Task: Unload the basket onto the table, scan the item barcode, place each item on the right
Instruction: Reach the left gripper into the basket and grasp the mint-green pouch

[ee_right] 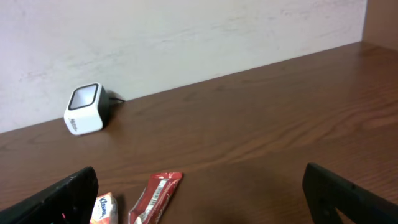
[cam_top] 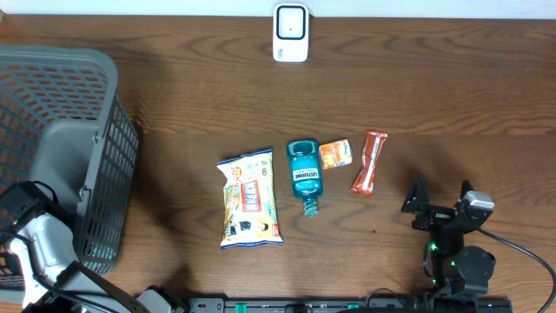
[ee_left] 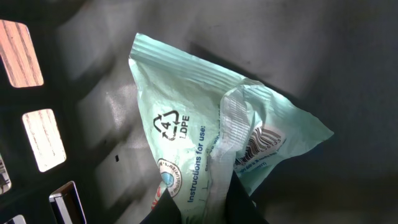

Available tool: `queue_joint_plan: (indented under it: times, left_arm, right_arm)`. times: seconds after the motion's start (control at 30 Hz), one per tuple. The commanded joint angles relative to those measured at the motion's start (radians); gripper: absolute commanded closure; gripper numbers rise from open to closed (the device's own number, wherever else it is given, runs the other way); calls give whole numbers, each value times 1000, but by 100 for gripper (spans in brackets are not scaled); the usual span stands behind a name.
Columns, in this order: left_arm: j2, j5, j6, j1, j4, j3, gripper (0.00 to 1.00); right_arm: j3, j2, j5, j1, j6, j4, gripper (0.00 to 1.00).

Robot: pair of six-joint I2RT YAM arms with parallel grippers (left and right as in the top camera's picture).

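In the basket (ee_left: 93, 81), mint pouch (ee_left: 180, 99) tilted up-left.

Crumpled mint-green pouch (ee_left: 186, 124), barcode showing, sits inside the grey basket (cam_top: 109, 165); white scanner (cam_top: 290, 33) stands upright.

The table (cam_top: 434, 96) is dark brown wood, its grain running along its length. A pale off-white wall (ee_right: 186, 37) with faint streaks rises directly behind the table's far edge. A tan panel (ee_right: 382, 18) adjoins the table's far right corner. Even light gives the table a soft sheen.
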Motion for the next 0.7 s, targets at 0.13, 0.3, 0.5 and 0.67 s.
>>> queue_joint_plan:
  times: [0.13, 0.3, 0.5, 0.67]
  left_arm:
    - [-10, 90, 9, 6, -58, 83, 93]
    - [-123, 231, 8, 6, -187, 357, 93]
    - [-301, 583, -39, -3, -122, 600, 93]
    - [-417, 866, -67, -113, -1, 603, 93]
  right_arm:
    - [-2, -6, 2, 6, 11, -3, 1]
    - [-2, -6, 2, 6, 11, -3, 1]
    - [-2, -6, 2, 6, 11, -3, 1]
    - [-2, -5, 2, 6, 11, -3, 1]
